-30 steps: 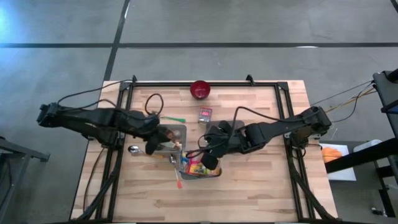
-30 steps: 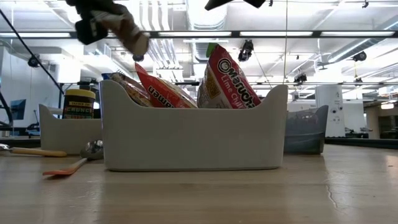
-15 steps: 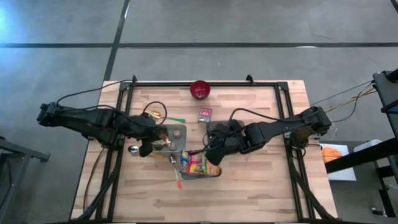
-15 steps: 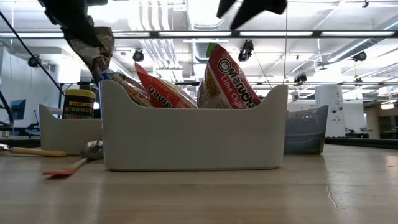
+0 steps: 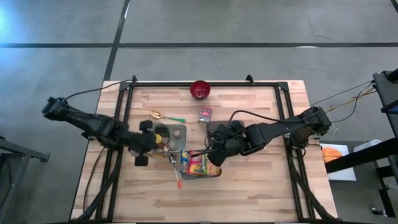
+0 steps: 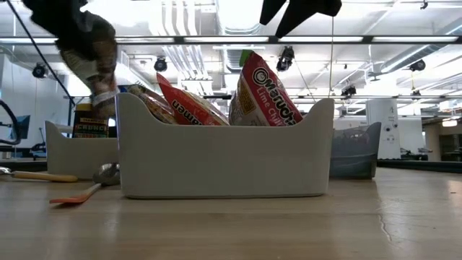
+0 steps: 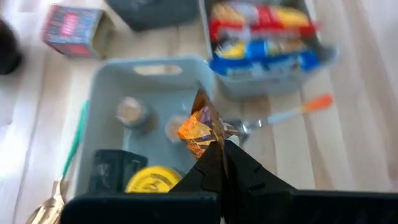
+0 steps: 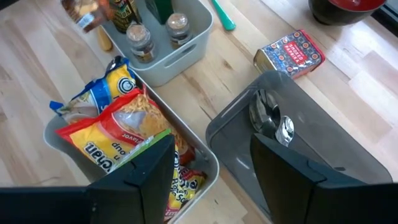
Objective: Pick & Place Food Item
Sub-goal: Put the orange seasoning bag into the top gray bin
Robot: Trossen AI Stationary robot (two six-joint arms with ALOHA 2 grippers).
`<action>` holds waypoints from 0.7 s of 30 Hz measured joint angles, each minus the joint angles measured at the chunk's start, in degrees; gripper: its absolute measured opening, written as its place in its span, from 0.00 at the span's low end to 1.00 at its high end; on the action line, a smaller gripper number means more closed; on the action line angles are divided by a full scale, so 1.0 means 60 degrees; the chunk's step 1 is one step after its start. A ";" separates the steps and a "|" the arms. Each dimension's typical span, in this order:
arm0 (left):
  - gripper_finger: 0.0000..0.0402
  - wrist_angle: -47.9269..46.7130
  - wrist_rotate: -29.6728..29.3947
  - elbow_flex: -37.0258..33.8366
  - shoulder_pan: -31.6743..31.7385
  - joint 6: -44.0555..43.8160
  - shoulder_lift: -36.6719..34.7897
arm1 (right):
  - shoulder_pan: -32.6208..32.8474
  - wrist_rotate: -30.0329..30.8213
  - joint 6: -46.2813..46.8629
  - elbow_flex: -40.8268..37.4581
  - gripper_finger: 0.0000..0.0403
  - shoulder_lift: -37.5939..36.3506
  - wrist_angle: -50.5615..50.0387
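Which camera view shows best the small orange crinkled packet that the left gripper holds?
The left wrist view: the small orange crinkled packet sits close, pinched in the shut left gripper above the pale grey bin. The low view shows it blurred. The high view shows only a speck. The right wrist view catches much of it at the top left edge.

Bright ceiling strip lights (image 6: 216,37) glare across the low view's top, and the left wrist view is motion-blurred throughout.

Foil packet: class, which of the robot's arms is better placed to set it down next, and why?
Left. The left gripper is shut on the foil packet, above the light bin with jars. The right gripper is open, holding nothing, near the ramen bin.
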 joint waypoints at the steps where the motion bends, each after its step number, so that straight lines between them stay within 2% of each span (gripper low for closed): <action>1: 0.00 -0.0103 -0.0038 0.0000 -0.0131 0.0045 0.0166 | 0.0000 -0.0004 -0.0006 -0.0004 0.52 0.0000 0.0000; 7: 0.00 -0.0529 -0.0386 0.0000 -0.0288 -0.0271 0.0859 | 0.0003 -0.0029 0.0007 -0.0004 0.52 0.0000 0.0000; 16: 0.00 -0.1100 -0.0523 -0.0004 -0.0281 -0.0358 0.0901 | 0.0004 -0.0040 0.0004 -0.0004 0.52 0.0000 0.0007; 21: 0.00 -0.1455 -0.1072 -0.0027 -0.0281 -0.0756 0.0907 | 0.0004 -0.0040 0.0007 -0.0004 0.52 0.0000 0.0034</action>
